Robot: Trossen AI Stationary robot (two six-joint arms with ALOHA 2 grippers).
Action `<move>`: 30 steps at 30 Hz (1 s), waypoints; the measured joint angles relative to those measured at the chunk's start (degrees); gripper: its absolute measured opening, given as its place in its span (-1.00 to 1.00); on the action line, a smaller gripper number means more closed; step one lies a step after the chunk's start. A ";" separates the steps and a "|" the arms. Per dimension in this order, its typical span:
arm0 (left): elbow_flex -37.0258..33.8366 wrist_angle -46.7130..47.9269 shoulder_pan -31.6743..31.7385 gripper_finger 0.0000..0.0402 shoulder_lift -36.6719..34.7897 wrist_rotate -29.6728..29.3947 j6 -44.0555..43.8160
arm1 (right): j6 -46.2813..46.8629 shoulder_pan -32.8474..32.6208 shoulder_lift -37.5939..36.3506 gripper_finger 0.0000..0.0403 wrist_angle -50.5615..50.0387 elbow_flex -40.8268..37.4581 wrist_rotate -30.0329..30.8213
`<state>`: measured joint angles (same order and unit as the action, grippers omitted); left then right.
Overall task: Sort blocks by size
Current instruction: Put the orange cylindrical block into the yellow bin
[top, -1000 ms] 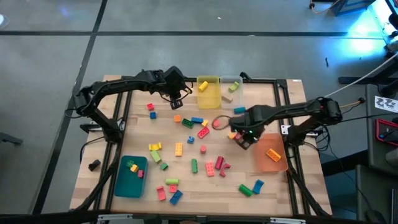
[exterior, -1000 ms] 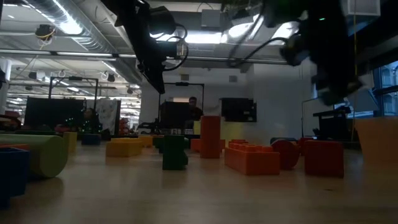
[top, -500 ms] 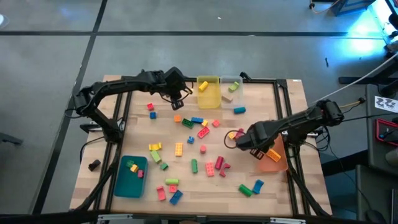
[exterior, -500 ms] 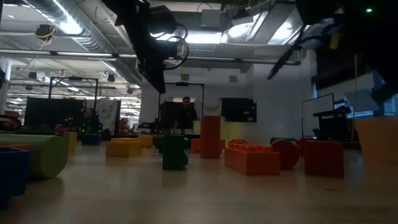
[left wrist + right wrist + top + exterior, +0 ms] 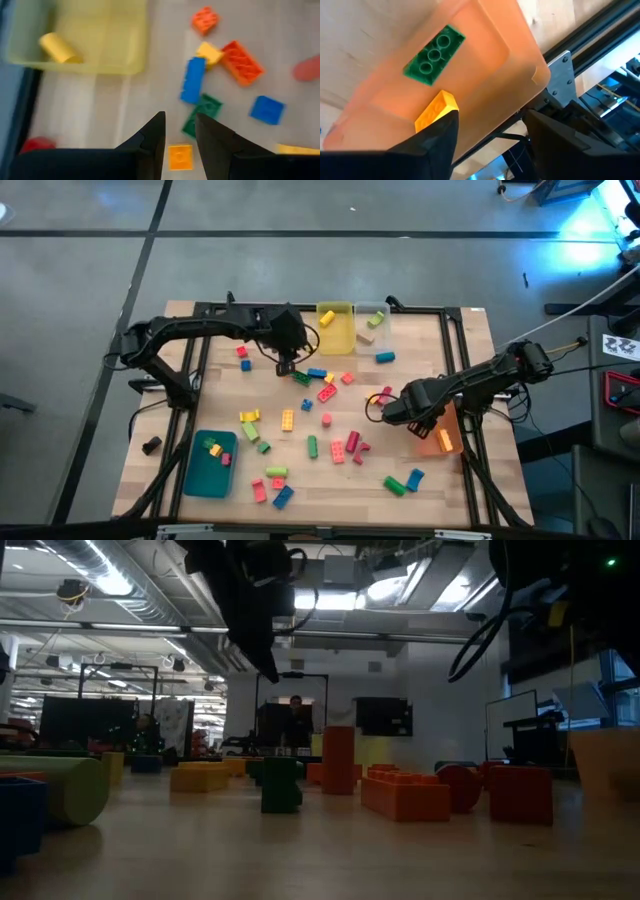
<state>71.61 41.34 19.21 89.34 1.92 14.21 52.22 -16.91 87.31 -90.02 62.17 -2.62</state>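
Note:
Many small coloured blocks point(image 5: 318, 442) lie scattered on the wooden table. My left gripper point(image 5: 285, 364) hovers above a group of blocks near the yellow bin point(image 5: 335, 328). It is open by a narrow gap point(image 5: 179, 122) and empty, with a small orange block point(image 5: 180, 156) showing below between its fingers. My right gripper point(image 5: 416, 422) hangs over the orange bin point(image 5: 447, 438), open wide and empty point(image 5: 491, 117). Below it in the bin point(image 5: 485, 75) lie a green brick point(image 5: 434, 55) and a yellow brick point(image 5: 436, 114).
A clear bin point(image 5: 372, 325) stands beside the yellow bin, which holds a yellow cylinder point(image 5: 57, 47). A teal bin point(image 5: 210, 463) stands at the near left. A blue brick point(image 5: 192, 80) and a green block point(image 5: 202, 115) lie close to my left gripper. A black frame point(image 5: 470, 360) borders the table.
My left gripper has gone from beside the yellow bin toward the table's near edge, over the orange, blue and green blocks. My right gripper has gone toward the near right, from the edge of the orange bin to above it.

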 joint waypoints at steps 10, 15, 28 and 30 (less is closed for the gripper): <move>0.04 -1.50 -7.66 -0.12 1.63 3.94 0.86 | -0.19 0.02 0.00 0.18 0.00 0.00 -1.34; 0.07 -4.42 -12.27 0.01 5.37 3.94 0.86 | -0.23 0.04 0.00 0.19 0.42 0.00 1.88; 0.04 -10.21 -20.06 0.03 15.50 3.91 6.17 | -0.28 0.04 0.00 0.19 0.52 0.00 4.56; 0.04 -12.62 -20.44 0.03 16.89 3.89 6.35 | -0.28 0.04 0.00 0.19 0.63 0.00 5.36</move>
<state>71.66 28.72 -1.24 106.23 5.81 20.57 51.94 -16.86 87.31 -89.39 62.17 2.74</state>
